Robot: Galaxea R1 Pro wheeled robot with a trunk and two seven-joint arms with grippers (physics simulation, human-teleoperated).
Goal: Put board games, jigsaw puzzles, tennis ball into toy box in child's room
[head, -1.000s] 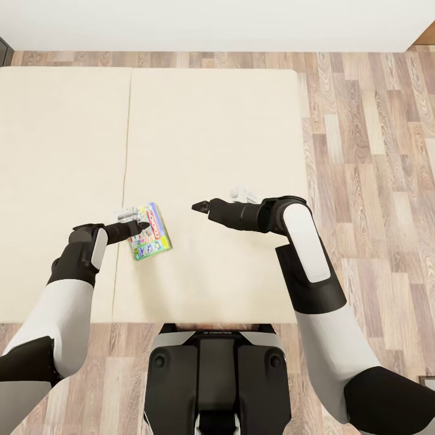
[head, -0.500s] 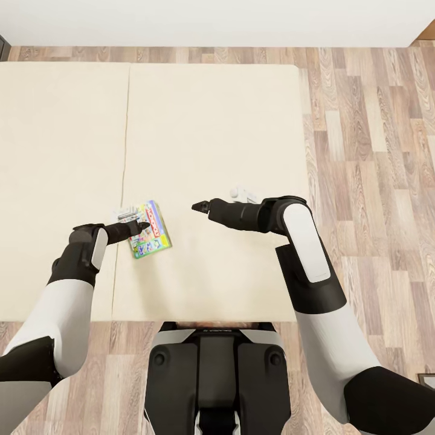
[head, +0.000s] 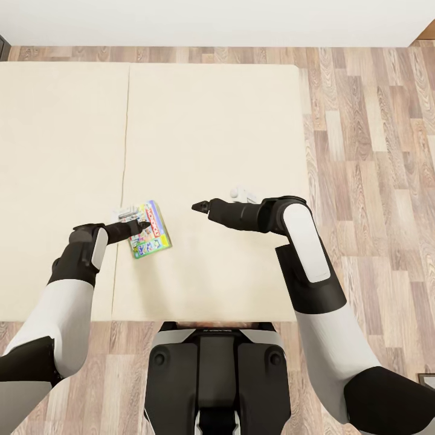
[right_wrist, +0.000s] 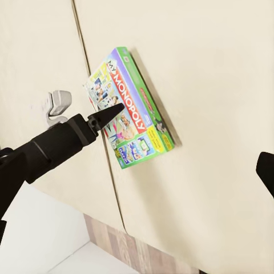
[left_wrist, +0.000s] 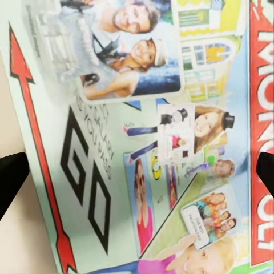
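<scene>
The bed (head: 211, 151) fills the upper and middle of the head view, its beige mattress split by a seam, with wood floor (head: 368, 151) to the right and along the bottom. One game (head: 150, 230) lies flat on the mattress in the lower left of centre, just right of the seam; it is pale blue-green with a red band. The left gripper (head: 142, 225) sits low over it, and in the left wrist view the dark fingertips (left_wrist: 11, 177) stand at either edge of the frame with the box lid (left_wrist: 148, 142) between them, so the jaws are wide and nothing is held. The right gripper (head: 198, 206) hangs over bare mattress right of the game, well apart from it; whether its jaws are wide or narrow I cannot tell. Judging from this, the task is early for this piece: the game is not yet gripped or lifted, and carrying it to the toy box remains.
</scene>
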